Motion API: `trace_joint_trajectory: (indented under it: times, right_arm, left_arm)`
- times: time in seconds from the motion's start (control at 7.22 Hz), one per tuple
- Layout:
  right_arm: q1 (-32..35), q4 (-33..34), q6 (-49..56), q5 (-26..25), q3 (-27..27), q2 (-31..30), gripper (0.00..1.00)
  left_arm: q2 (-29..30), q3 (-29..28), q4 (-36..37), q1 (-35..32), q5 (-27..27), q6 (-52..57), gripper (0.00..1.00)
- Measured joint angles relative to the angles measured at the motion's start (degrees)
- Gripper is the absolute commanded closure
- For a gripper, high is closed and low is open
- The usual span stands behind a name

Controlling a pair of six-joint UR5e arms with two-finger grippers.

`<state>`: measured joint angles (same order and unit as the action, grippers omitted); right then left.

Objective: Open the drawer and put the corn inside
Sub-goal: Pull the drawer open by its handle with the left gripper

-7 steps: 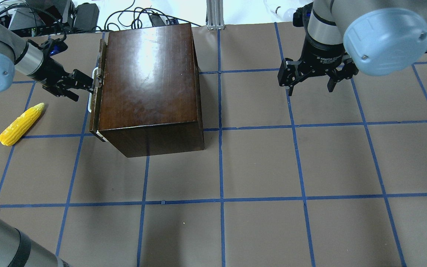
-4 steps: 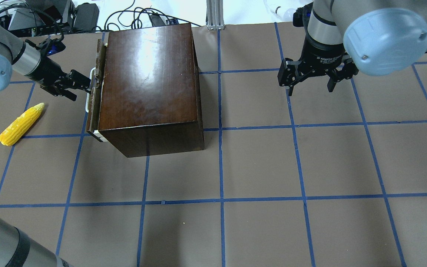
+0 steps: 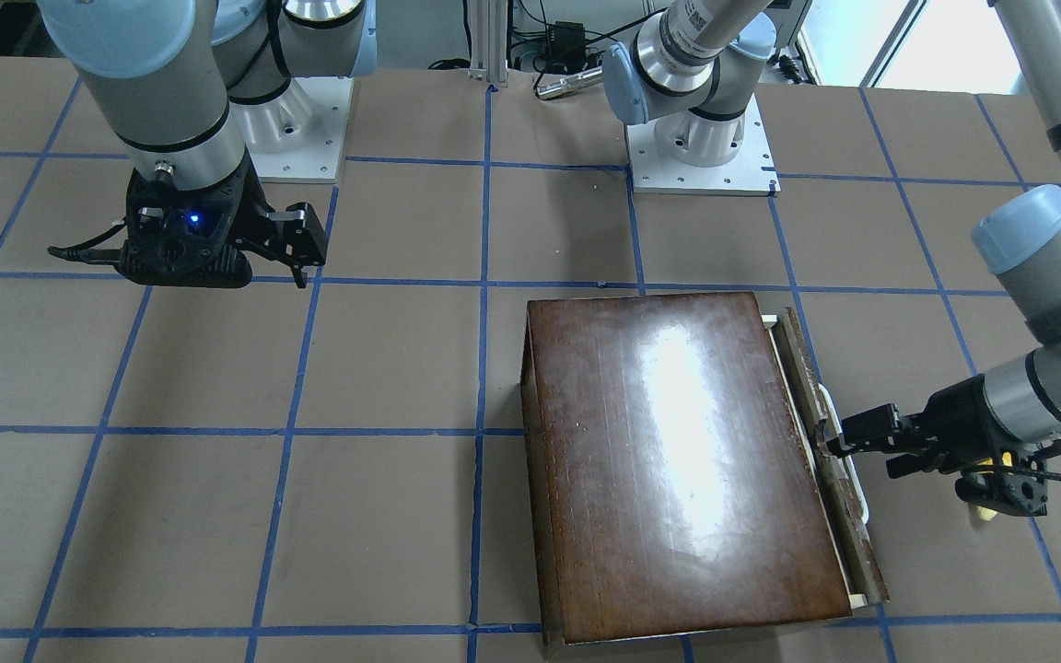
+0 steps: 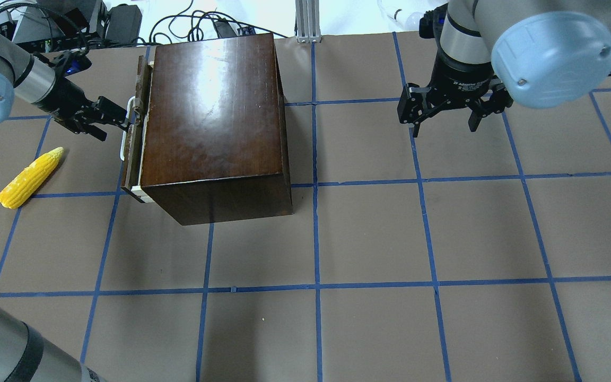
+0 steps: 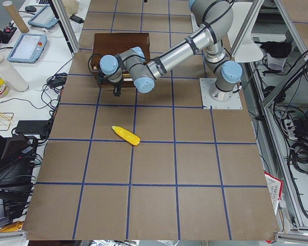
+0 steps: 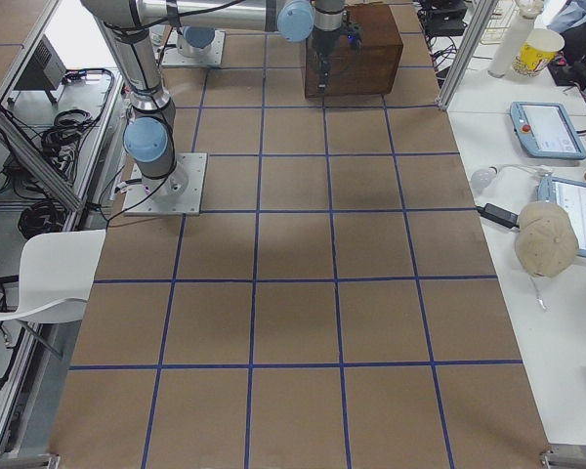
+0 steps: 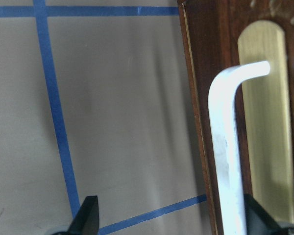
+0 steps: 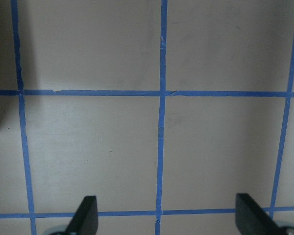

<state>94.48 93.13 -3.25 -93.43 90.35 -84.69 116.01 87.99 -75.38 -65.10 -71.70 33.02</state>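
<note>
The glossy dark-brown box stands at the far left of the table. Its drawer is out by a narrow gap, with a strip of pale wood showing behind the worn front panel. My left gripper is at the whitish handle. In the left wrist view its fingers are spread wide, and the handle lies just inside the right finger. The yellow corn lies on the table left of the box, away from the gripper. My right gripper hangs open and empty over the far right of the table.
Blue tape lines grid the brown table. Cables and electronics lie beyond the far edge behind the box. An aluminium post stands at the far middle.
My left gripper has moved left, away from the box, and the drawer front has slid out a little with it. The corn and right arm have not moved.
</note>
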Motion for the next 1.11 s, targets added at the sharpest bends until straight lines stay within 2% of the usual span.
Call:
trace_joint_trajectory:
  times: [1.11]
  right_arm:
    - [0.0, 0.0, 0.0, 0.0, 0.0, 0.0, 0.00]
  left_arm:
    - [1.1, -2.3, -2.2, 2.9, -0.2, 4.5, 0.00]
